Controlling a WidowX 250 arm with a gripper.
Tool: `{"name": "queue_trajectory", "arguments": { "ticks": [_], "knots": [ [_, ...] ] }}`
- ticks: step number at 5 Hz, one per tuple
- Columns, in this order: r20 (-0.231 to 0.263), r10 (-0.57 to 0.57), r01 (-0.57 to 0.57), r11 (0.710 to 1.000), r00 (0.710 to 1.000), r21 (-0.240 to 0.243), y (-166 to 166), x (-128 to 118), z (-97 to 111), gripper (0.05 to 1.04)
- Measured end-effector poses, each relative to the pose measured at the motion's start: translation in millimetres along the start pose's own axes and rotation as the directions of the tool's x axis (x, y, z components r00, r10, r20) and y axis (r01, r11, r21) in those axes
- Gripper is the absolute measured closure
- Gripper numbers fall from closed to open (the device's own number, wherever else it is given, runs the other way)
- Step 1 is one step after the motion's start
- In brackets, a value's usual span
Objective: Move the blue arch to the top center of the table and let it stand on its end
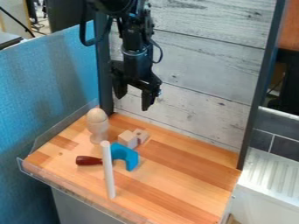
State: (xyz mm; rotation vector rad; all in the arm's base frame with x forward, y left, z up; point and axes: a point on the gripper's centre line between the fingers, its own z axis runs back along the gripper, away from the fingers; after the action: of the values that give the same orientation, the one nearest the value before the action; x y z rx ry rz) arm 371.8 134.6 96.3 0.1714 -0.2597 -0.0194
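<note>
Hanging gripper [133,103] (spread), blue arch [123,152] below.

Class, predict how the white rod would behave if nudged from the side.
The white rod would probably tip easily, since it stands tall on a narrow base. Once down, it may roll, as its sides look rounded. It would likely prove stiff rather than floppy, as it stands straight without sagging.

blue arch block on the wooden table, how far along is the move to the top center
Nothing looks done: the blue arch-shaped block sits left of center on the wooden table, by the upright white rod. The black two-finger gripper hangs open above, empty. Grasping, moving and standing it on end seem left.
</note>
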Motion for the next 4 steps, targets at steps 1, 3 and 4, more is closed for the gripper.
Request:
{"name": "queue_trajectory", "arguments": {
  "ticks": [1, 3, 4],
  "knots": [
    [-0.037, -0.003, 0.002, 1.0, 0.999, -0.013, -3.5, -5.5, -13.3, 0.085],
    [-0.156, 0.087, -0.08, 0.995, 0.984, 0.053, 0.2, -11.9, -27.8, 0.084],
    [-0.263, 0.312, -0.299, 0.95, 0.913, 0.089, 0.5, -9.9, -41.4, 0.084]
  ]
}}
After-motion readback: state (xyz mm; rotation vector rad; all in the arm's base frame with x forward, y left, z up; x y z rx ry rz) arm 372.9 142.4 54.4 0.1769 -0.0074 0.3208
